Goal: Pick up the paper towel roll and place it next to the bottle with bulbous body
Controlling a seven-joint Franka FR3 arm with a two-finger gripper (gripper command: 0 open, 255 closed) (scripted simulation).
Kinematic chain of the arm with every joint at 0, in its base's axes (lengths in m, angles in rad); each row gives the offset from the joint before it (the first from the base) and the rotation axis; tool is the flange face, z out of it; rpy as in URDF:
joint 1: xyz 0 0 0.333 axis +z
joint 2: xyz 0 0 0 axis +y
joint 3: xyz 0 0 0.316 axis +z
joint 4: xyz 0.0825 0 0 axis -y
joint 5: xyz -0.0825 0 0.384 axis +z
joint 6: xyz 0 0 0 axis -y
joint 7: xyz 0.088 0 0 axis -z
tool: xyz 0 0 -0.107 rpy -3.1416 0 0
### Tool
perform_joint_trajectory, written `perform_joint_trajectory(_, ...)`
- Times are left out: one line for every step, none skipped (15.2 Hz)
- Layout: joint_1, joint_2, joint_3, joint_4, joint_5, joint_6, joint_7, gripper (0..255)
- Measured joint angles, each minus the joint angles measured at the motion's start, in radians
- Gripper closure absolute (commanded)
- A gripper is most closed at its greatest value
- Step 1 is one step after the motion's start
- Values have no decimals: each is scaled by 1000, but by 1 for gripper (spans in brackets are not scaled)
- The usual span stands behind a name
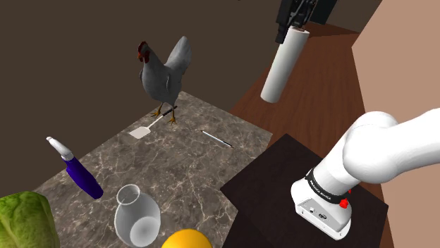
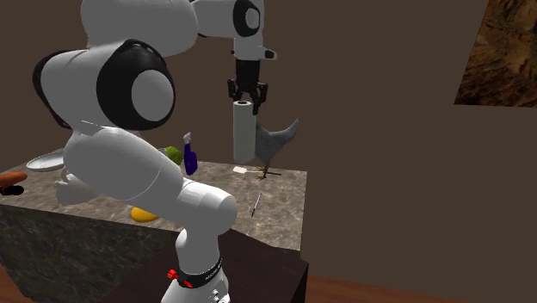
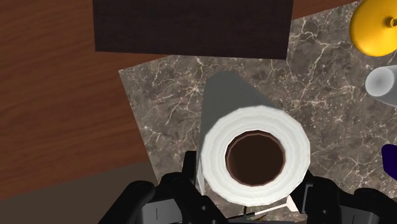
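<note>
A white paper towel roll (image 1: 283,67) hangs high above the marble table (image 1: 197,169), tilted a little, with my black gripper (image 1: 297,25) shut on its upper end. In the second exterior view the roll (image 2: 244,131) hangs upright below the gripper (image 2: 247,97), in front of the chicken. The wrist view looks down the roll (image 3: 217,149) past its brown core, with a finger (image 3: 189,167) pressed against each side. A clear bottle with a bulbous body (image 1: 136,219) stands near the table's near edge in the shoulder view, and its pale top (image 3: 382,83) is seen from the hand.
A grey chicken figure (image 1: 166,70) stands at the table's back, a white spatula (image 1: 143,129) and a thin pen-like stick (image 1: 216,139) lying near it. A blue spray bottle (image 1: 82,174), a green lettuce (image 1: 25,222) and a yellow fruit (image 1: 186,240) surround the bulbous bottle. The dark stand (image 1: 271,190) adjoins the table.
</note>
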Motion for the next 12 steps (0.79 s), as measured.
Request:
perform_joint_trajectory(5,8,16,6,10,3,18,255)
perform_joint_trajectory(11,32,35,26,21,10,41,255)
perform_joint_trajectory(16,50,52,38,31,16,61,255)
perform_joint_trajectory(22,66,69,51,41,20,82,255)
perform_joint_trajectory(27,84,85,67,49,24,101,255)
perform_joint_trajectory(33,110,104,90,58,29,125,255)
perform_joint_trajectory(38,131,123,100,66,43,147,255)
perform_joint_trajectory(42,148,137,118,71,43,165,255)
perform_joint_trajectory(49,172,158,138,79,49,191,255)
perform_joint_trajectory(52,200,174,161,83,56,211,255)
perform_joint_trajectory(58,224,193,182,87,61,235,255)
perform_joint_trajectory(62,250,209,205,89,66,255,255)
